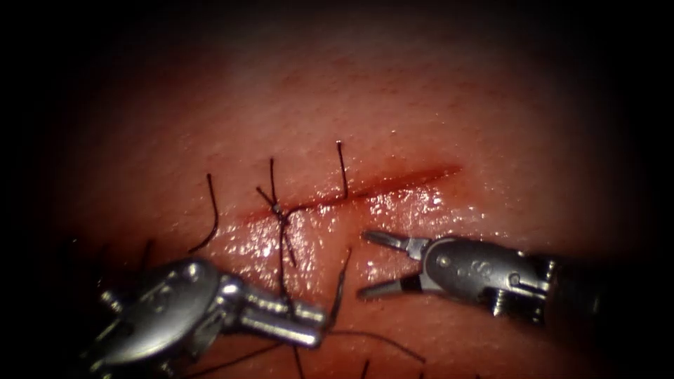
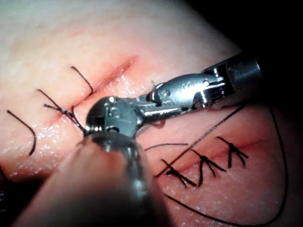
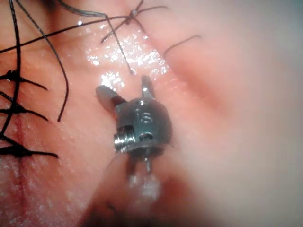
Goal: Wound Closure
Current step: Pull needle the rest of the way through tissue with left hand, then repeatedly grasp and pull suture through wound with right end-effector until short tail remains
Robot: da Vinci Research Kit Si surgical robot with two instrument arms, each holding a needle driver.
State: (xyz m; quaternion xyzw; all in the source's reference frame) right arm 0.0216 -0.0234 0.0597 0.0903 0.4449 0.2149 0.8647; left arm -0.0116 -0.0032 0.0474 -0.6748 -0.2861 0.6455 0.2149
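Note:
The tissue point(image 1: 435, 119) bears a red cut point(image 1: 393, 181) with one knotted stitch point(image 1: 279, 209) near its left end. Thread point(image 1: 281, 260) runs from that knot down to my left tool point(image 1: 312, 326), whose jaws are shut on it just below the cut. My right tool point(image 1: 365, 265) hovers below the cut's middle with its jaws open and holding nothing. In the right wrist view the right tool point(image 3: 127, 92) gapes just short of the knot point(image 3: 135, 14). In the left wrist view the left tool point(image 2: 156, 112) lies across the front of the right tool's wrist point(image 2: 189, 87). I see no needle.
Short dark thread ends point(image 1: 342, 168) stand up along the cut, and a curved one point(image 1: 212, 210) lies to its left. Loose thread point(image 1: 379, 340) trails below the left tool. A second cut closed by three knotted stitches point(image 2: 203, 163) lies beside the tools. Wet red fluid point(image 1: 330, 231) glistens.

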